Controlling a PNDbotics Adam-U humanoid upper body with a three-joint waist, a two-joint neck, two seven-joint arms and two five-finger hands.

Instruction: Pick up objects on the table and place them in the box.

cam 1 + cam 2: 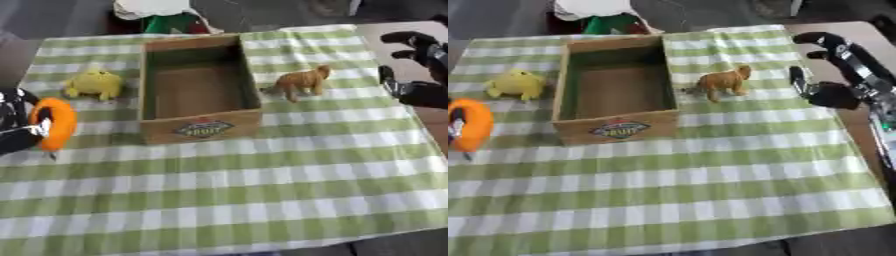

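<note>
Fingers (17,131) round orange object (54,123), left.

I take this for a staged test setup: a counter (262,200) under green checked cloth, toys (302,81) beside a wooden box (201,127).

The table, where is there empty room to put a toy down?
The whole near half of the checked cloth, in front of the wooden box, is bare. The box's floor looks empty too. It is busier beside the box: yellow toy and left hand holding an orange thing on one side, brown animal and right hand on the other.
</note>
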